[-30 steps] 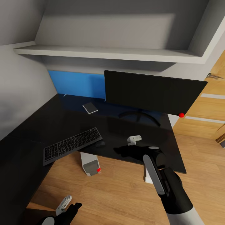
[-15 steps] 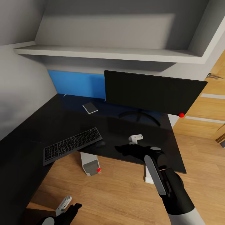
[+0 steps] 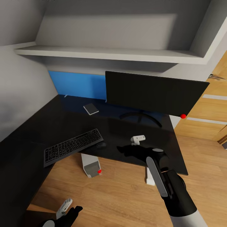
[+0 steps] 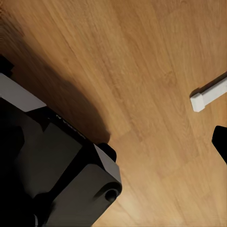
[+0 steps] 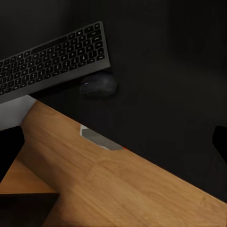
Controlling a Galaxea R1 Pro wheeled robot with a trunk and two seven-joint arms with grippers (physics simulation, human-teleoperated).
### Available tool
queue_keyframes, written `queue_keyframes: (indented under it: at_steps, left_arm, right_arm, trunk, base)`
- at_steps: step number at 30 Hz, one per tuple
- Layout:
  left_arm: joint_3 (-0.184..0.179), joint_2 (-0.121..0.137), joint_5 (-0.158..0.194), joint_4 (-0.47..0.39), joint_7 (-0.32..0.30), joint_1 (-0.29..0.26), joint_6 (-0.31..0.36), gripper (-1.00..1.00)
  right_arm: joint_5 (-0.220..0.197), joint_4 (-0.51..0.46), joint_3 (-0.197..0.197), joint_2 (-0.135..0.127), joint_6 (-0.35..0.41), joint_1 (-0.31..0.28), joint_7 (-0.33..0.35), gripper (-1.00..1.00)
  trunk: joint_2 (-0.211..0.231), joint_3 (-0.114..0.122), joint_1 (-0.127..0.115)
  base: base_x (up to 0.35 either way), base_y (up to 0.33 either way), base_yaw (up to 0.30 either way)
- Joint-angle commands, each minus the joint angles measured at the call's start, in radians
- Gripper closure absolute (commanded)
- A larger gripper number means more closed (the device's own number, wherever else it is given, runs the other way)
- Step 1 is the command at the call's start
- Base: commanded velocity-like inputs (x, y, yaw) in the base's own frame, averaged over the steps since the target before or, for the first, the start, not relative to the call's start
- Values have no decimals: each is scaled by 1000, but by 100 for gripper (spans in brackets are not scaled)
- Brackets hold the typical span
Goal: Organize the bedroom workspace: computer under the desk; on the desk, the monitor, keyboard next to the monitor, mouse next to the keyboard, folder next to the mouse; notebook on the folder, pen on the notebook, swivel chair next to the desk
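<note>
Nearest the robot, the left claw (image 3: 64, 206) hangs low over the wood floor (image 3: 119, 189), off the front edge of the counter (image 3: 63, 126). I can't tell how far apart its fingers are.

The right claw (image 3: 137, 139) is out over the counter's front part, in front of the monitor stand; its dark fingers show, but I can't tell whether it's wide or narrow, and nothing is visibly held in it.

The keyboard (image 3: 73, 146) lies at an angle on the counter, with one end at the inner corner. The mouse (image 3: 101, 145) sits just beside the keyboard's other end, close to the counter edge; the right wrist camera shows it (image 5: 98, 85) nearly touching the keyboard (image 5: 52, 59).

The computer (image 3: 91, 165) stands on the floor under the counter, below the mouse.

Further back, the notebook (image 3: 91, 109) lies flat on the counter, beside the monitor (image 3: 153, 93), which stands on the counter in front of the blue back panel (image 3: 77, 85). A grey shelf (image 3: 110, 54) runs above it all.
</note>
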Motion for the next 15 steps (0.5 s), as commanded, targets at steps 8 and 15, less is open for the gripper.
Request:
queue_keyframes:
  at_steps: [8,15]
  left_arm:
    - [-3,8,9,0,7,33,0,-100]
    - [-3,8,8,58,3,44,0,-100]
  right_arm:
    - [5,-1,-8,2,-42,15,-4,-100]
    - [5,0,8,8,-50,22,-233,-100]
  trunk:
    - [-2,6,1]
    - [-2,17,1]
  base:
    - [0,0,64]
    - [0,0,12]
